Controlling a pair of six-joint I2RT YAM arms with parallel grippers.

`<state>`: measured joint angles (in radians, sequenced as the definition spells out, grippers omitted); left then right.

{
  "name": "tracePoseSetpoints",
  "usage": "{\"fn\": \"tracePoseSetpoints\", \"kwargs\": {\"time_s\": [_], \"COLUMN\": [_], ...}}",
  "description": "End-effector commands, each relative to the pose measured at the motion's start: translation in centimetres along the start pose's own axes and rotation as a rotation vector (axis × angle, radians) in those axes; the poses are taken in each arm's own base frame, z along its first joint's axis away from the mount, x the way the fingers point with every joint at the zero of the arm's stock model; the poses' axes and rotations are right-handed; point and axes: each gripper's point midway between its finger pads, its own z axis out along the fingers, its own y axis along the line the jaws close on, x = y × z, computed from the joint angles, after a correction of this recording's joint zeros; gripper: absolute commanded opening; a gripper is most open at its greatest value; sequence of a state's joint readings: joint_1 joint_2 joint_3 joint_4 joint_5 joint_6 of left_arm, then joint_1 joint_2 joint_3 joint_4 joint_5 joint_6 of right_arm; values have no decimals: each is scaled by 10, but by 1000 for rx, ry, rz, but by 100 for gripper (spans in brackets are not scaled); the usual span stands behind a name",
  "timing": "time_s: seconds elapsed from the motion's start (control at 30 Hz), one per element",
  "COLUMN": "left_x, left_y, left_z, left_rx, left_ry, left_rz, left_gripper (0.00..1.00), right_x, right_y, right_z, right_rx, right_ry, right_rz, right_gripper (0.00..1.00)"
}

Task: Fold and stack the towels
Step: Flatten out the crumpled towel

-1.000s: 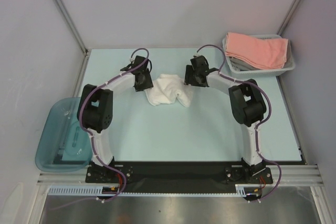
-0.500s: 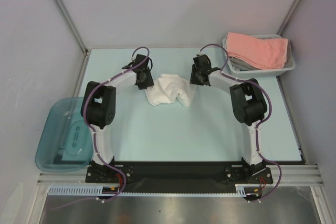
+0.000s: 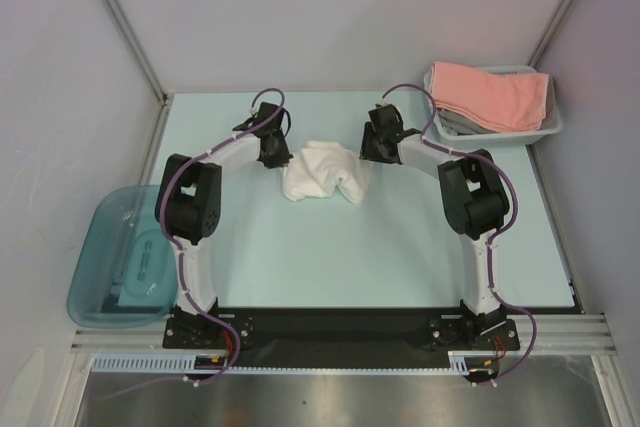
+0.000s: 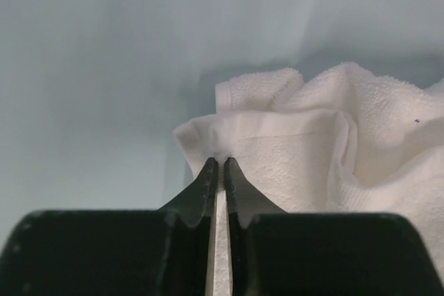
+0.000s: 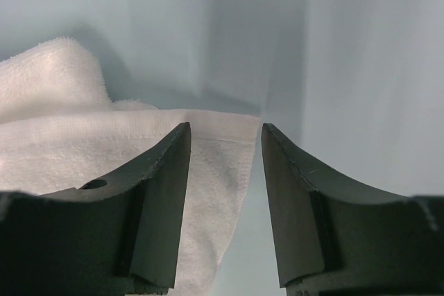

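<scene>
Left wrist view: left gripper (image 4: 220, 163) clenched on a corner of the white towel (image 4: 312, 150). Right gripper (image 5: 225, 131) parted astride another corner. Step judged corner-grasping; next calls for closing it, then spreading flat.

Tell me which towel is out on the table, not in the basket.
The crumpled white terry towel, between the arms, its corner pinched by the fingers of the left gripper. The salmon-pink towel and the grey one sit in the white mesh basket.

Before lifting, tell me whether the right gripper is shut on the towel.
No, the right gripper is open, straddling the white towel.
</scene>
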<state>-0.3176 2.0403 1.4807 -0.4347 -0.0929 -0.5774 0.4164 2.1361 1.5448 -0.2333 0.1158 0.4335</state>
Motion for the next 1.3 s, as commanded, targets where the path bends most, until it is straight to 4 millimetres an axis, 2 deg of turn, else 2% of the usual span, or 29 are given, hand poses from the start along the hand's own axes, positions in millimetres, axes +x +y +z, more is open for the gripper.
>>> {"fn": "tracePoseSetpoints", "kwargs": {"time_s": [0.0, 0.07, 0.33, 0.43, 0.47, 0.53, 0.57, 0.7, 0.97, 1.07, 1.27], "left_x": [-28, -30, -36, -36, -37, -42, -43, -53, -71, -74, -60], "left_y": [-16, -17, -16, -14, -13, -11, -9, -6, -7, -3, 6], "left_z": [-12, -14, -28, -33, -35, -42, -44, -58, -91, -99, -94], "left_rx": [53, 56, 63, 66, 68, 72, 70, 79, 101, 102, 104], "left_ry": [-64, -67, -86, -89, -92, -107, -109, -135, -191, -202, -171], "left_rz": [-18, -16, -8, -7, -4, -10, -8, -9, 22, 20, 30], "left_gripper": [5, 0, 0, 0, 0, 0, 0, 0, 0, 1, 5], "right_x": [-8, -4, 9, 13, 12, 10, 4, -13, -50, -70, -96], "right_y": [-1, -1, -5, -6, -6, -9, -11, -21, -26, -25, -34], "right_z": [-1, 1, 10, 13, 12, 10, 7, -8, -48, -73, -109], "right_rx": [9, 11, 32, 35, 37, 49, 54, 69, 92, 89, 114], "right_ry": [-33, -26, -3, 0, -3, -9, -23, -59, -150, -205, -281], "right_rz": [1, 3, 15, 20, 20, 23, 27, 34, 15, 11, 11], "right_gripper": [51, 50, 46, 35, 25, 17, 10, 0, 0, 0, 0]}}
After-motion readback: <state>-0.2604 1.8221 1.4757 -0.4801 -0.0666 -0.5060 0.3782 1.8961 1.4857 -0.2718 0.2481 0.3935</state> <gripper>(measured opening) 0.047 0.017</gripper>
